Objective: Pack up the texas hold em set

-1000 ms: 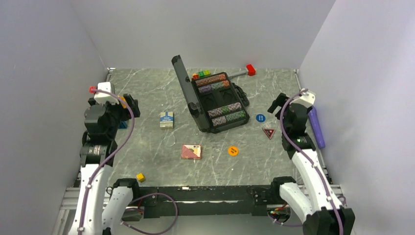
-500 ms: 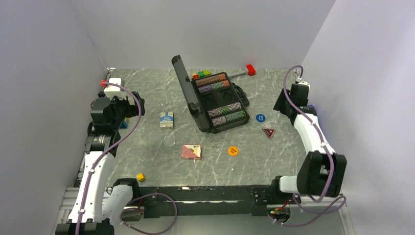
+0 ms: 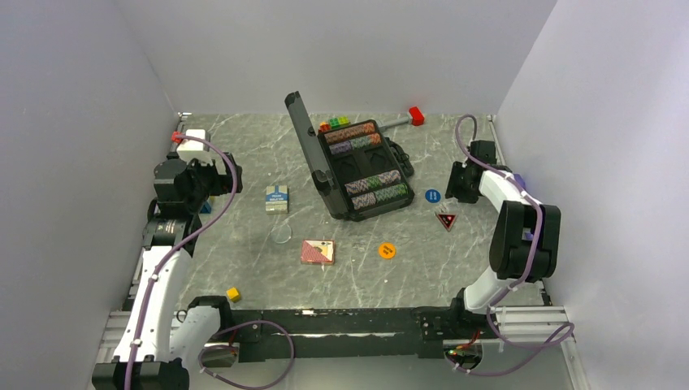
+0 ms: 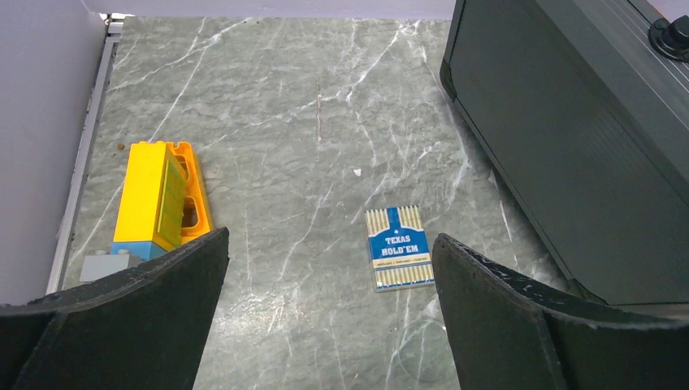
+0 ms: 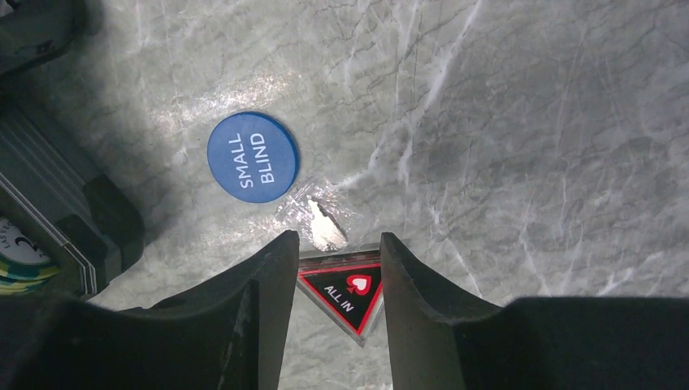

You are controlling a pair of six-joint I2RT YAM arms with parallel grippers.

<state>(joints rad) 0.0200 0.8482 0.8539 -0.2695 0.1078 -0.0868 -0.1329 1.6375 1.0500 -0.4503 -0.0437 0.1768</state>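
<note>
The black briefcase (image 3: 361,166) stands open at mid-table with rows of striped chips (image 3: 375,188) inside; its lid fills the right of the left wrist view (image 4: 585,138). The blue-white deck (image 3: 276,198) (image 4: 398,258) lies left of it. The pink deck (image 3: 317,252) and the orange marker (image 3: 387,250) lie nearer. The blue marker (image 3: 432,196) (image 5: 253,157) and the triangular marker (image 3: 445,219) (image 5: 351,294) lie right of the case. My right gripper (image 3: 457,184) (image 5: 337,244) is open and empty above the triangular marker. My left gripper (image 3: 215,180) (image 4: 329,240) is wide open and empty, left of the blue-white deck.
A yellow and orange block (image 4: 158,195) lies by the left wall. A small yellow cube (image 3: 233,294) sits near the front edge. A red-headed tool (image 3: 416,115) and coloured blocks (image 3: 333,123) lie behind the case. A clear disc (image 3: 282,234) lies on the table.
My right arm has swung in from the right wall and lowered its gripper over the blue and triangular markers. My left gripper has shifted slightly forward and right.
</note>
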